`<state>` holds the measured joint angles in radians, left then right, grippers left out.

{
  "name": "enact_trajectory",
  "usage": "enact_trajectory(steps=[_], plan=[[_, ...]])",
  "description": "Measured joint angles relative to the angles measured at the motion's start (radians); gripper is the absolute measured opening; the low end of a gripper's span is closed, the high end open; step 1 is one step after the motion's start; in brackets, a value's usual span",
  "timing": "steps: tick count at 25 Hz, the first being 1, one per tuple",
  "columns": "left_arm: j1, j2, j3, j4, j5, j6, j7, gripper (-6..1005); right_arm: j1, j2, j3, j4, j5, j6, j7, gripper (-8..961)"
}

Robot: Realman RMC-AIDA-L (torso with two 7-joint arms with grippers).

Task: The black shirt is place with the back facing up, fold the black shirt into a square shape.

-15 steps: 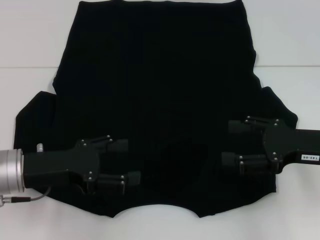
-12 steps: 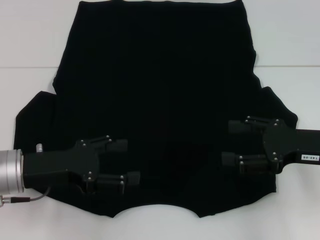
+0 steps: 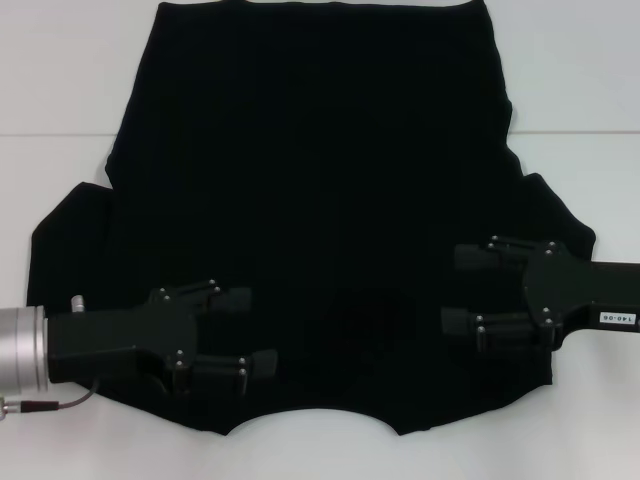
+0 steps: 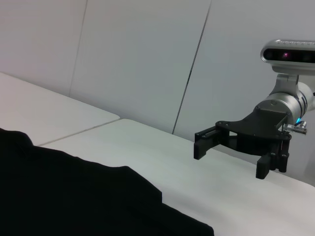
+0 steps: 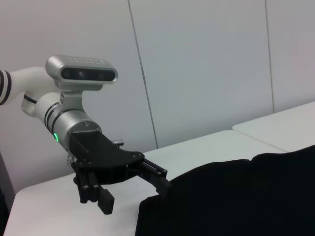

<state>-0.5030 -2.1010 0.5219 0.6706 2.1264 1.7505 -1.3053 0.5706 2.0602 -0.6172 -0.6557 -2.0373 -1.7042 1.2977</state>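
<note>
The black shirt (image 3: 320, 180) lies spread flat on the white table, its curved neckline at the near edge and its hem at the far edge. My left gripper (image 3: 258, 330) is open and hovers over the shirt's near left shoulder area. My right gripper (image 3: 452, 288) is open and hovers over the near right shoulder area. Neither holds any cloth. The shirt also shows in the left wrist view (image 4: 74, 196), with the right gripper (image 4: 229, 160) beyond it. In the right wrist view the shirt (image 5: 246, 196) lies next to the left gripper (image 5: 133, 191).
The white table (image 3: 60, 80) has a seam line (image 3: 50, 134) running across it behind the sleeves. A plain pale wall (image 4: 147, 59) stands behind the table.
My left gripper has moved slightly toward the near edge of the table, still open. The right gripper and the shirt have barely moved.
</note>
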Motion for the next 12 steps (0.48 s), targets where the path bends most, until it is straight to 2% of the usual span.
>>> enact_trajectory(steps=[5,7,12], plan=[[0.000,0.002,-0.039,-0.001,-0.009,0.000,-0.056,947,0.001,0.001,0.000,0.000,0.002,0.002,0.000,922],[-0.002,0.004,-0.073,0.005,-0.009,-0.020,-0.134,947,0.002,0.002,0.001,0.002,0.004,0.002,0.001,922],[0.002,0.015,-0.088,0.058,0.019,-0.129,-0.378,947,0.003,0.009,-0.001,0.004,0.005,0.002,0.008,921]])
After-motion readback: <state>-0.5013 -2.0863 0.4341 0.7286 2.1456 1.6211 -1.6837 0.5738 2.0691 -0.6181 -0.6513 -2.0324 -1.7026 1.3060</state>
